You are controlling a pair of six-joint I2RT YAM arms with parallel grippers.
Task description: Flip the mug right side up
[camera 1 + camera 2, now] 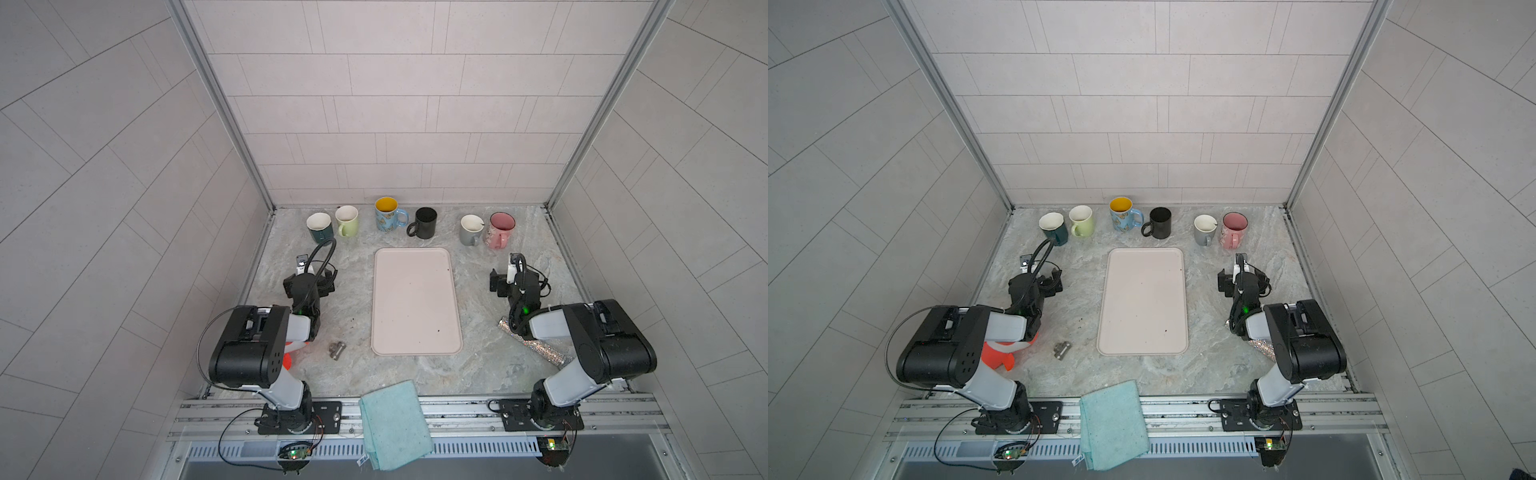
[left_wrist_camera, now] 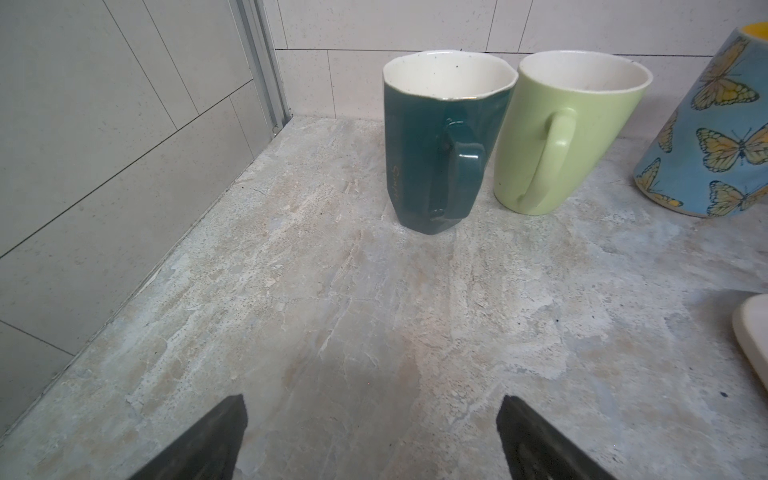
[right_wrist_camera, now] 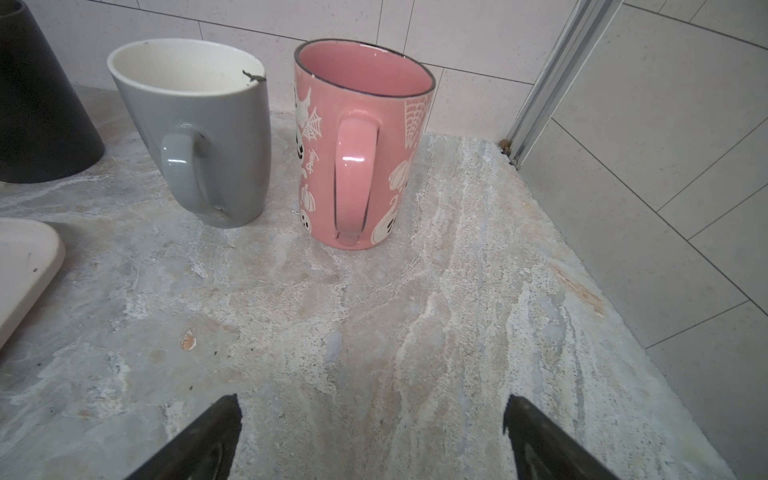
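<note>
Left gripper & right gripper gape empty; teal mug + others upright by table back edge; I reckon task's done.

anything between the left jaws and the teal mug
Nothing visible. In the left wrist view only bare countertop lies between the open jaws of the left gripper and the teal mug, which stands upright, handle toward the jaws. The green mug sits close beside it.

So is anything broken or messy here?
Yes. The grey mug has a dark chip in its rim. The blue cloth hangs off the front edge of the table. Nothing looks spilled.
</note>
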